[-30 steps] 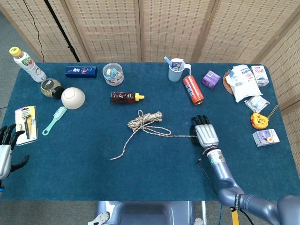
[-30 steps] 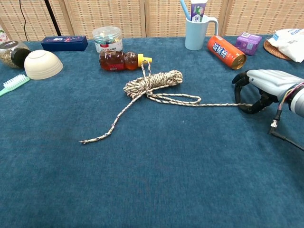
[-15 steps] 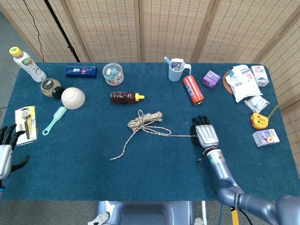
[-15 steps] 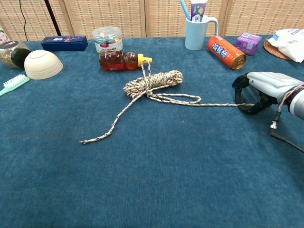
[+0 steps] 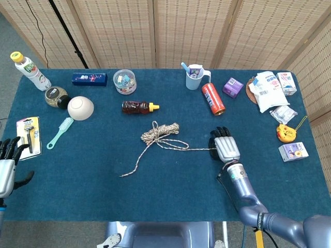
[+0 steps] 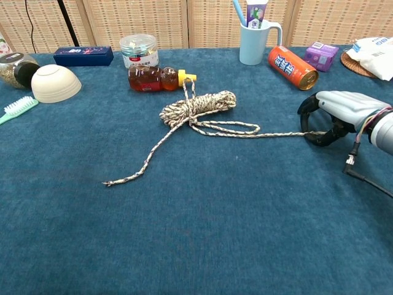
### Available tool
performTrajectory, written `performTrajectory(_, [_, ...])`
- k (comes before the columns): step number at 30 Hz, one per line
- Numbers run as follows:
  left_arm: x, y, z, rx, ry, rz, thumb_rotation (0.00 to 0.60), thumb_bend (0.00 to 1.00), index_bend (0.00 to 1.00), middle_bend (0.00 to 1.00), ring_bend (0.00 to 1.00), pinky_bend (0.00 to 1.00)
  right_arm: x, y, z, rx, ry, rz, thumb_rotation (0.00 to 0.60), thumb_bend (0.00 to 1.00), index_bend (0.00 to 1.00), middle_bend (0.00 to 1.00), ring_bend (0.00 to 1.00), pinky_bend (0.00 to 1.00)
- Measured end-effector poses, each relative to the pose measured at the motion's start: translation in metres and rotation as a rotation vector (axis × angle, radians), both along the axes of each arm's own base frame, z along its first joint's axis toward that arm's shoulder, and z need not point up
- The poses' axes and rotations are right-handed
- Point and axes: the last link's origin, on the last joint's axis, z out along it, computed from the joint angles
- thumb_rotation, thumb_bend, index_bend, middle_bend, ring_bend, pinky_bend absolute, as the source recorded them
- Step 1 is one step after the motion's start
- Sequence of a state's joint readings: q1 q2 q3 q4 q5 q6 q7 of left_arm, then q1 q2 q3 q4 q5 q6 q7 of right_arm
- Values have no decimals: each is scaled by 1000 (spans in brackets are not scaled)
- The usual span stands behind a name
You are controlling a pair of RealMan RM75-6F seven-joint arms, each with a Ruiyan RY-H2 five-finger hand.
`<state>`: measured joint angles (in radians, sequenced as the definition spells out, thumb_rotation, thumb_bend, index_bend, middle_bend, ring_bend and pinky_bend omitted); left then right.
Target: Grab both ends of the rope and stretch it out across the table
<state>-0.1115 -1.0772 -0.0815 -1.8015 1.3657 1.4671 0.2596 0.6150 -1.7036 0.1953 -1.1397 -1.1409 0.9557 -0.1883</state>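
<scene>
A speckled rope lies mid-table, its coiled bundle (image 5: 161, 131) (image 6: 198, 105) near the centre. One loose end (image 5: 123, 175) (image 6: 108, 182) trails toward the front left. The other strand runs right into my right hand (image 5: 226, 148) (image 6: 335, 114), whose dark fingers curl down around that end on the cloth. My left hand (image 5: 7, 166) hangs off the table's left edge, fingers spread, holding nothing, far from the rope. The chest view does not show it.
A honey bottle (image 5: 138, 107) lies just behind the coil. A red can (image 5: 212, 98), a blue mug (image 5: 194, 77) and a purple box (image 5: 232, 87) stand behind my right hand. A bowl (image 5: 80, 108), a brush (image 5: 60, 132) and a jar (image 5: 56, 96) sit at the left.
My right hand has edged slightly to the left over the rope end. The rope and the left hand have hardly shifted.
</scene>
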Motion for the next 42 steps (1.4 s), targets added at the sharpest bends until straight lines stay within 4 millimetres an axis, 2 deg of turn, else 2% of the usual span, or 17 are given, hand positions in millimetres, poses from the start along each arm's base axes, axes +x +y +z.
performTrajectory(10, [14, 14, -15, -111, 33, -108, 600, 228, 318, 122, 55, 0, 9, 4, 6, -11, -33, 23, 600, 531, 601, 232, 50, 0])
performTrajectory(16, [27, 34, -30, -228, 87, -238, 600, 242, 387, 129, 55, 0, 16, 8, 10, -17, -48, 40, 600, 533, 603, 235, 50, 0])
performTrajectory(26, [55, 69, -66, -406, 215, -488, 600, 244, 402, 130, 9, 0, 19, 11, 14, -26, -56, 43, 600, 534, 605, 236, 50, 0])
performTrajectory(42, [91, 103, -127, -532, 280, -709, 600, 258, 435, 98, 0, 0, 19, 14, 14, -23, -66, 40, 600, 533, 607, 236, 50, 0])
